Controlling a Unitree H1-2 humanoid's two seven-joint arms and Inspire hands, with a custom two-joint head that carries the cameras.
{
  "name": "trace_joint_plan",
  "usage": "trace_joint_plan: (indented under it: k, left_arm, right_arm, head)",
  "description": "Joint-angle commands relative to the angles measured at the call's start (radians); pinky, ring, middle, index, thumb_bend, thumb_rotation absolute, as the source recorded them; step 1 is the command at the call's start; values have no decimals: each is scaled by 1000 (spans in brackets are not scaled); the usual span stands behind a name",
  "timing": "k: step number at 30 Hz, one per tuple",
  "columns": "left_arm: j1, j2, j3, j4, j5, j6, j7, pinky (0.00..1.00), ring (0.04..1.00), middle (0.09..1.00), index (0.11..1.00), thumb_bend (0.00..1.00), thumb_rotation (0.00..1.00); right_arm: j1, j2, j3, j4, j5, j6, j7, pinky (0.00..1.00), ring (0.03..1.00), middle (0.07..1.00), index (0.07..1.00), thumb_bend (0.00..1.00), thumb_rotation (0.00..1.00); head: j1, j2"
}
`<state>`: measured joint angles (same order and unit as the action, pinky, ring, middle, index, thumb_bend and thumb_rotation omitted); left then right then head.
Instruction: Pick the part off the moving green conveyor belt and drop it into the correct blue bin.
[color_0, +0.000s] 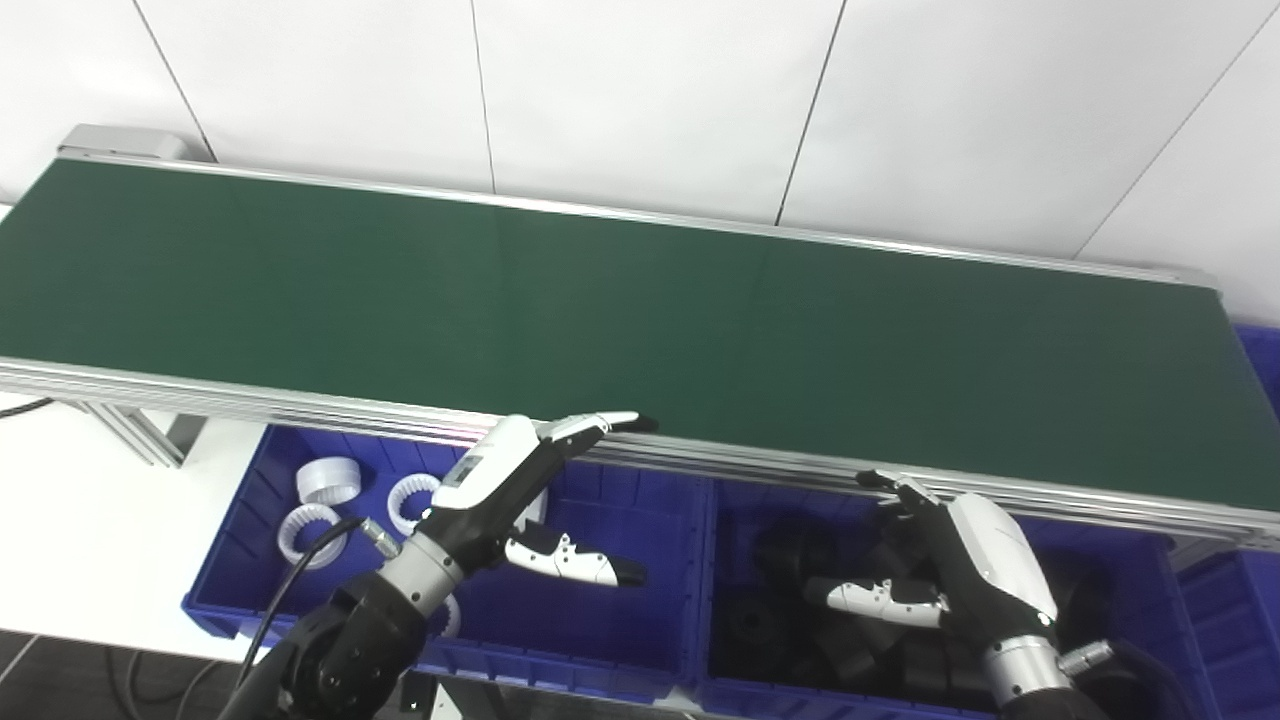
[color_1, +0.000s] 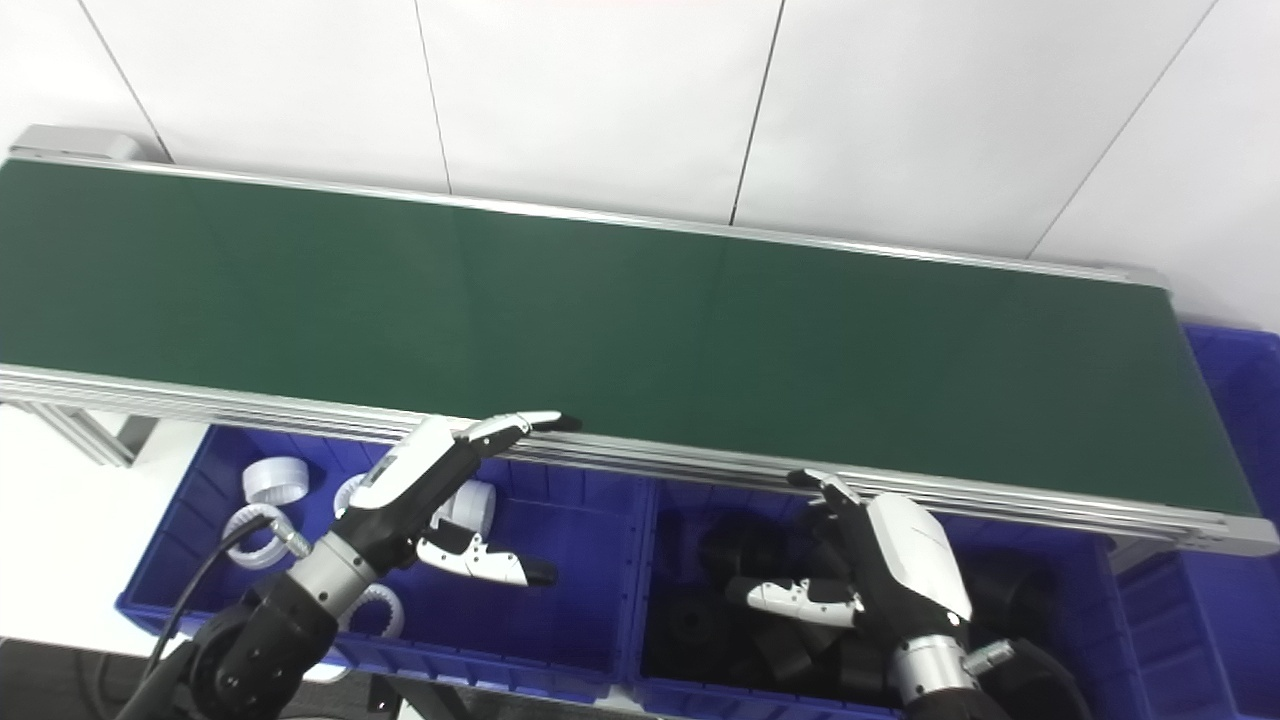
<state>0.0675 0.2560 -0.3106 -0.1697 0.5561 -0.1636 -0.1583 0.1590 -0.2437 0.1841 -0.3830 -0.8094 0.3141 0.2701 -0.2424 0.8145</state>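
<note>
Green belt (color_0: 620, 320) bare. Both hands open: left hand (color_0: 510, 490) over white-parts bin (color_0: 640, 590), right hand (color_0: 960, 570) over black-parts bin (color_0: 730, 510) (near side).

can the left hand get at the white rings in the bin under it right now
Probably yes. The left hand is open and empty, hovering over the left bin, which has no lid. The white rings lie loose on its floor. Only the belt's metal rail overhangs the bin's far edge.
</note>
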Motion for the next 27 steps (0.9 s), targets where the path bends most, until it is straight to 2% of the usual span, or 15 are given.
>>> trace_joint_plan:
  k: [1, 5, 9, 20, 27]
  left_arm:
    - [-13, 8, 9, -35, 43, 14, 9, 909, 888, 879, 864, 905, 610]
    - [-4, 7, 16, -38, 105, 38, 21, 950, 904, 881, 860, 902, 672]
    - [1, 6, 21, -36, 139, 48, 24, 950, 906, 881, 860, 906, 700]
    - [-4, -9, 33, -10, 146, 52, 42, 929, 898, 869, 846, 831, 527]
    - [-10, -11, 35, -8, 157, 78, 29, 927, 911, 879, 856, 844, 517]
  right_arm:
    - [-4, 8, -1, -43, -19, 23, -5, 593, 663, 692, 825, 754, 461]
    - [1, 21, 2, -49, -21, 24, -6, 614, 681, 702, 824, 791, 507]
    - [3, 28, 0, -44, -9, 10, -14, 627, 687, 708, 826, 795, 479]
    - [-9, 25, 2, -28, -9, -1, -23, 614, 676, 707, 823, 803, 460]
    - [-16, 28, 6, -21, -12, 5, -22, 605, 675, 710, 827, 803, 470]
  head:
    - [-18, 5]
    - [-37, 9]
    - [-52, 11]
    - [-44, 9]
    - [-59, 3]
